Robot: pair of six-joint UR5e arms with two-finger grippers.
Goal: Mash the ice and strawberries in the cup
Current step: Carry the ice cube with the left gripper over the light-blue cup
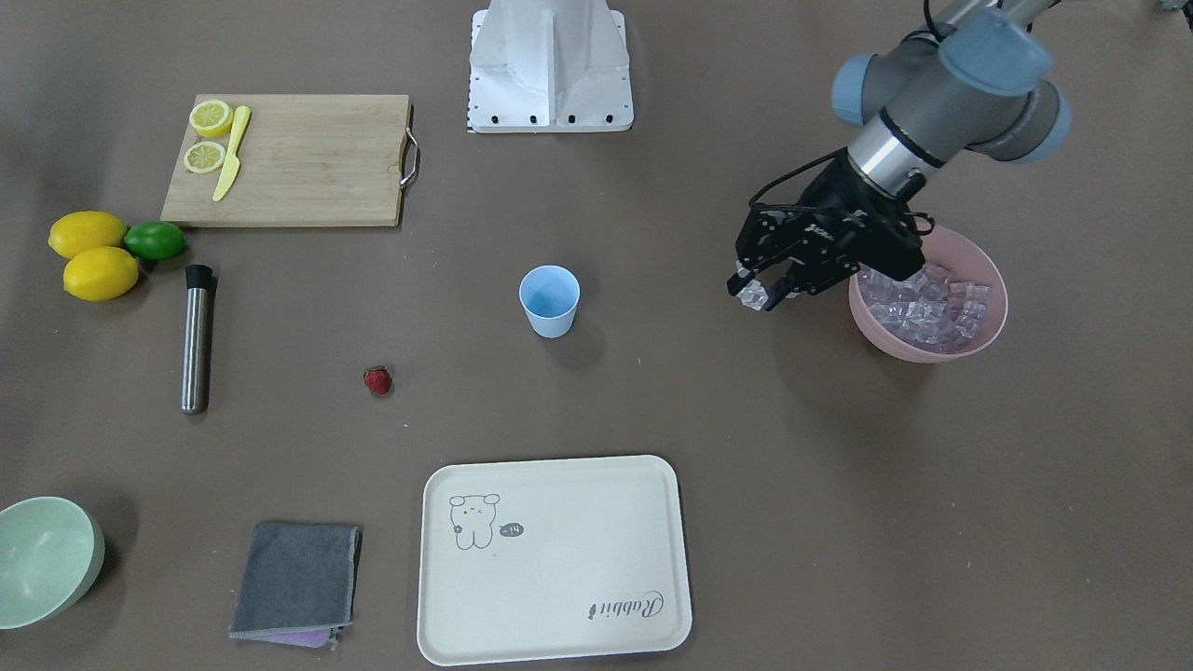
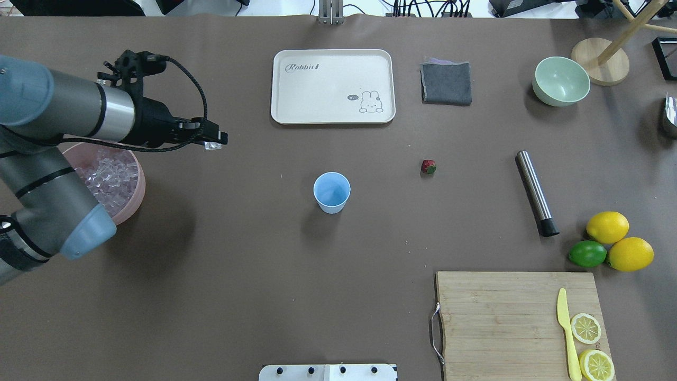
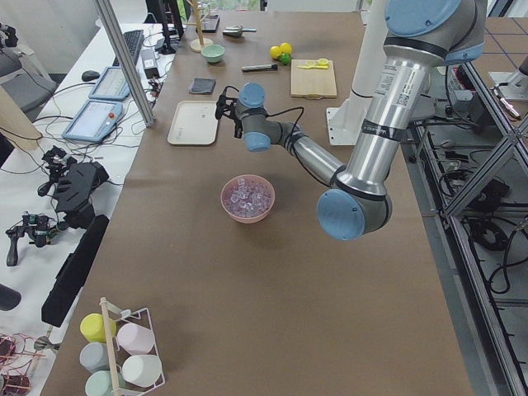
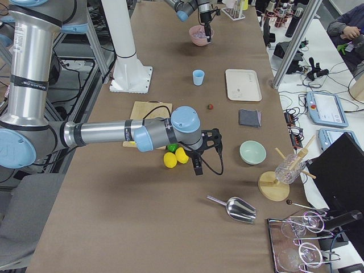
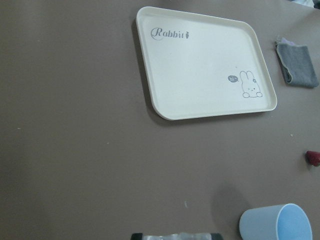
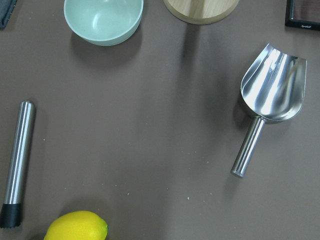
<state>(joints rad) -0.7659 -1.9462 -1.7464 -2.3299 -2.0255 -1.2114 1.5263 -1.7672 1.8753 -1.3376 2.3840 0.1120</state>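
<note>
The light-blue cup (image 1: 549,300) stands upright mid-table and looks empty; it also shows in the overhead view (image 2: 331,192). The small red strawberry (image 1: 377,379) lies alone on the table. Many clear ice pieces (image 1: 923,303) fill a pink bowl (image 1: 990,270). My left gripper (image 1: 758,293) is shut on one ice piece, just beside the bowl's rim on the cup's side and raised above the table, well short of the cup. My right gripper (image 4: 197,166) shows only in the exterior right view, beside the lemons; it is open.
A cream tray (image 2: 296,114), a grey cloth (image 2: 447,83) and a pale green bowl (image 2: 560,80) lie along the far side. A steel muddler (image 2: 535,192), two lemons, a lime (image 2: 587,254) and a cutting board (image 2: 502,317) with a knife lie at my right. A metal scoop (image 6: 270,100) lies beyond.
</note>
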